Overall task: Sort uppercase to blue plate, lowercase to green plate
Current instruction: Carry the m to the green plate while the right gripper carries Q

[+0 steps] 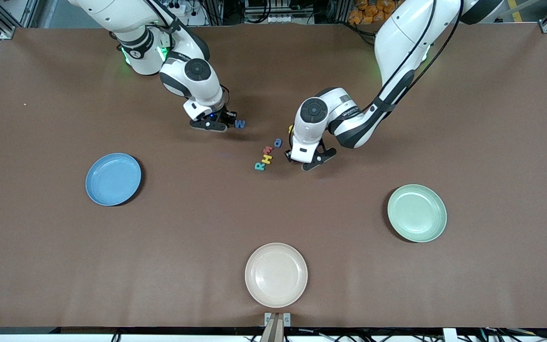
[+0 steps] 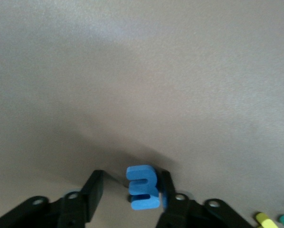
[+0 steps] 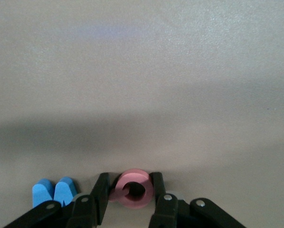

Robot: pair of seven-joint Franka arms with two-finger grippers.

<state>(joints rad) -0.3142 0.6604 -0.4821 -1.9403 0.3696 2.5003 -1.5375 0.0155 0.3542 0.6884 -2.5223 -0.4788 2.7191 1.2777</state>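
My right gripper [image 3: 130, 186] is down on the table, shut on the red Q [image 3: 131, 176]. The dark blue W [image 3: 54, 190] lies just beside it [image 1: 240, 124]. My left gripper [image 2: 131, 186] is low on the table and open. The blue "m" [image 2: 143, 186] lies flat between its fingers, against one of them and apart from the other. In the front view the blue "a" [image 1: 278, 142], red lowercase letter [image 1: 268, 150], yellow H [image 1: 267, 159] and teal R [image 1: 259, 166] lie in a row next to the left gripper [image 1: 315, 161]. The blue plate [image 1: 113, 179] and green plate [image 1: 417, 213] hold nothing.
A cream plate [image 1: 276, 274] sits near the table's front edge, nearer to the front camera than the letters. A yellow letter [image 1: 291, 128] shows partly under the left arm's wrist. The brown cloth [image 1: 41, 237] covers the whole table.
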